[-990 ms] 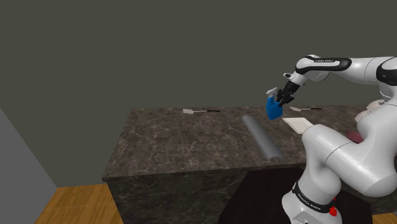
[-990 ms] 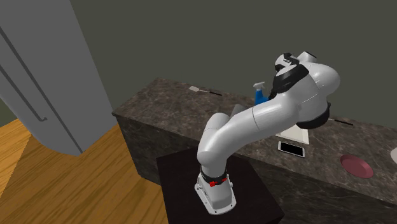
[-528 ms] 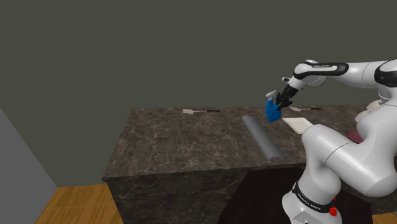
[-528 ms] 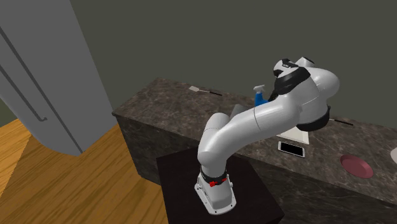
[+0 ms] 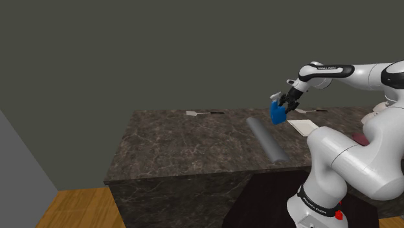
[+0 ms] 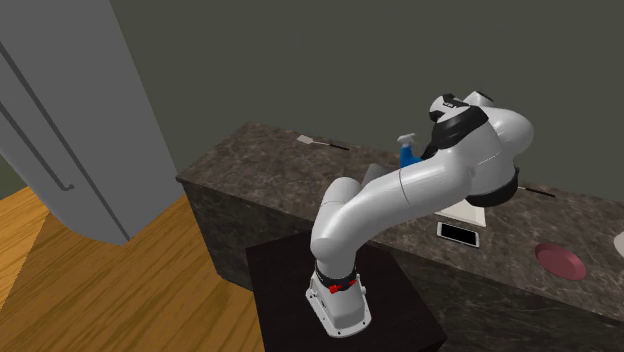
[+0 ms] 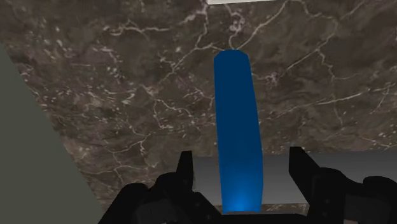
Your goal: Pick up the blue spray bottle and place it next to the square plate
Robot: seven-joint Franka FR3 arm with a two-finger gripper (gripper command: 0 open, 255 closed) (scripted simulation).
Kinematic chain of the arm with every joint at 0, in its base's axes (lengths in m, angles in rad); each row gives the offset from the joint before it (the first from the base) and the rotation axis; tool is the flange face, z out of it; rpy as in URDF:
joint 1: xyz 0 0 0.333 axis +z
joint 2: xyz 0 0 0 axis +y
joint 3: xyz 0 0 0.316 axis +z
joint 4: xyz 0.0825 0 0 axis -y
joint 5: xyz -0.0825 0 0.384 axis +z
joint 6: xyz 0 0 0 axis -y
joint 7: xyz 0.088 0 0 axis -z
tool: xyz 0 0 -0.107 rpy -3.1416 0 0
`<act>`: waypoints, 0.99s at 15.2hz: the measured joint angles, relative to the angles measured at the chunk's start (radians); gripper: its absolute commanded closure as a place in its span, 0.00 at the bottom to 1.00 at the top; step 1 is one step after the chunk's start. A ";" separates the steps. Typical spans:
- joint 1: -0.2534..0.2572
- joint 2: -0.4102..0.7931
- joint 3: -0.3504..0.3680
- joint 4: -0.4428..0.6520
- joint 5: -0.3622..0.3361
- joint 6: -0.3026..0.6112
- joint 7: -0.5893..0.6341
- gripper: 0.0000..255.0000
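The blue spray bottle (image 5: 277, 113) with a pale trigger head is at the counter's far side, just left of the pale square plate (image 5: 303, 125) in the shoulder view. My black gripper (image 5: 285, 103) is at the bottle's top. In the wrist view the bottle (image 7: 238, 143) runs straight out between my gripper (image 7: 242, 175) fingers, which stand open with a gap on each side of it. The plate's white edge (image 7: 245, 2) lies just beyond the bottle's far end. From the second exterior view the bottle (image 6: 408, 152) peeks out beside the arm. Whether it rests on the counter I cannot tell.
A long grey roll (image 5: 267, 138) lies across the dark marble counter (image 5: 188, 146) near the bottle. A spatula (image 5: 197, 113) lies at the back. A phone (image 6: 460, 234) and a red round plate (image 6: 560, 261) lie toward the second exterior view's right. A grey door (image 6: 70, 130) stands there at left.
The hand first shifted slightly with the bottle, then stopped. The fingers, shut on the bottle a second ago, have spread apart. The bottle stays where it was.
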 measured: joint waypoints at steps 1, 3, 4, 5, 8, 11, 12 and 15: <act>0.001 -0.001 -0.001 0.000 0.000 0.000 0.000 0.00; 0.001 -0.001 -0.002 0.000 0.000 0.000 0.000 0.00; 0.001 -0.001 -0.001 0.000 0.000 -0.001 0.000 0.00; -0.001 0.004 0.005 0.010 0.006 -0.014 -0.003 0.00; -0.013 0.025 0.034 0.063 0.032 -0.081 -0.018 0.00; -0.016 0.030 0.041 0.081 0.039 -0.104 -0.026 0.00; -0.016 0.031 0.041 0.082 0.040 -0.105 -0.026 0.00; -0.016 0.031 0.042 0.083 0.040 -0.106 -0.026 0.00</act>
